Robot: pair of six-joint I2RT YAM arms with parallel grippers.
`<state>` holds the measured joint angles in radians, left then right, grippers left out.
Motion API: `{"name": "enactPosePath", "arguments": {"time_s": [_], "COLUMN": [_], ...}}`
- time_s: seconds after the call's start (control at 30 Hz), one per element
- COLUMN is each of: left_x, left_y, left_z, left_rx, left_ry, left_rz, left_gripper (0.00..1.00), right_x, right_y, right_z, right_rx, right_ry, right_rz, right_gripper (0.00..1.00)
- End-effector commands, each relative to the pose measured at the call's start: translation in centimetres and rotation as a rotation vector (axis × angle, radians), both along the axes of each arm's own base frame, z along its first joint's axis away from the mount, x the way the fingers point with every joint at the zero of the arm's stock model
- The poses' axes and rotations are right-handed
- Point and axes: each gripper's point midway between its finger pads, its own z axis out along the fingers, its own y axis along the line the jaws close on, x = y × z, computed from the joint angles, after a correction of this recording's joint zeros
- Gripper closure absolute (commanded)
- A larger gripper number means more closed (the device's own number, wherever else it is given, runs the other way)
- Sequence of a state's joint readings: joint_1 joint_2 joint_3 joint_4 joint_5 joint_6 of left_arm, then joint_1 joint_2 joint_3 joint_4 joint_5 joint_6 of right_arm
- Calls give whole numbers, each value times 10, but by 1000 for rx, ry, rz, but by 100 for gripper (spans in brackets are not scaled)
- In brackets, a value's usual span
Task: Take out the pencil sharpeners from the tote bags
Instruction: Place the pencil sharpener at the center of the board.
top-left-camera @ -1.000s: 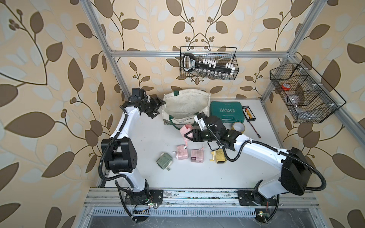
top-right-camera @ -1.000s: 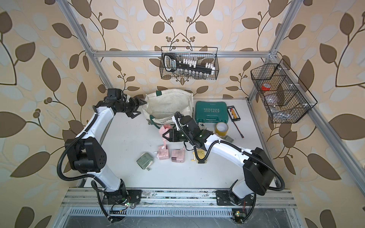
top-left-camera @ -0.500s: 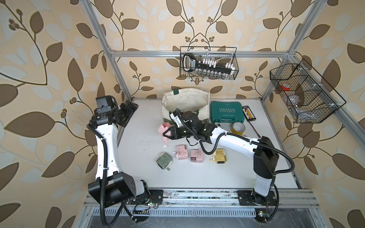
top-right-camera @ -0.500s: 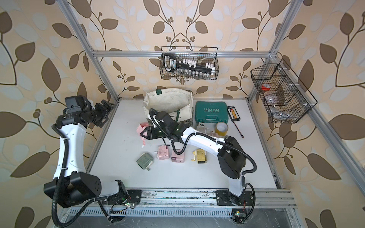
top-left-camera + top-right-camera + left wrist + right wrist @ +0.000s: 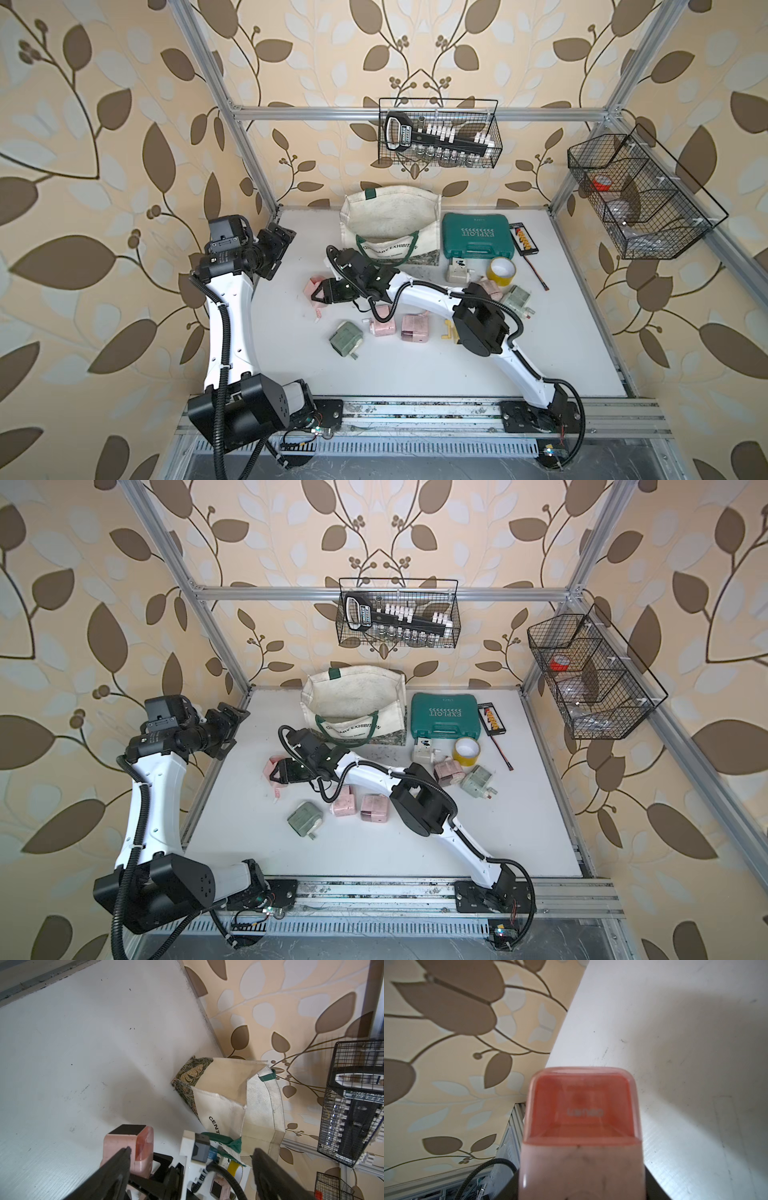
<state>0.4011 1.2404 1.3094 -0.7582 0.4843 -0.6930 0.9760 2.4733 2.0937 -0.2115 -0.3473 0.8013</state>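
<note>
Now the right hand (image 5: 322,291) is clamped on a pink pencil sharpener (image 5: 311,286) near the left edge of the table (image 5: 395,374), outside the tote bag (image 5: 390,220). I'd lower it slowly before releasing. The left hand (image 5: 284,232) stands spread apart.

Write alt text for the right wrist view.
A pink pencil sharpener, its translucent drawer facing the camera, fills much of the frame, gripped by the dark jaws of the right gripper. Behind it lie the white table and leaf-patterned wallpaper.
</note>
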Motion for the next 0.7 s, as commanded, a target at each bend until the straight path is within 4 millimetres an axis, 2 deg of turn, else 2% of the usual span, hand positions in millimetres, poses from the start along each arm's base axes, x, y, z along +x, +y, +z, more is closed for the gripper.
{"name": "enactPosePath", "arguments": {"time_s": [0.0, 0.2, 0.43, 0.67], "left_x": [3, 6, 7, 10], "left_y": [-4, -5, -9, -10], "left_z": [20, 20, 8, 8], "left_rx": [-28, -38, -66, -77], "left_ry": [-87, -88, -81, -89], "left_rz": [-11, -19, -34, -40], "left_gripper": [9, 9, 9, 10], "right_x": [-2, -5, -7, -7], "right_y": [17, 20, 20, 16], "right_z": [8, -20, -38, -55], "right_rx": [69, 59, 43, 12], "right_ry": [39, 86, 109, 127], "right_rz": [0, 0, 5, -9], "right_gripper": [61, 61, 60, 59]}}
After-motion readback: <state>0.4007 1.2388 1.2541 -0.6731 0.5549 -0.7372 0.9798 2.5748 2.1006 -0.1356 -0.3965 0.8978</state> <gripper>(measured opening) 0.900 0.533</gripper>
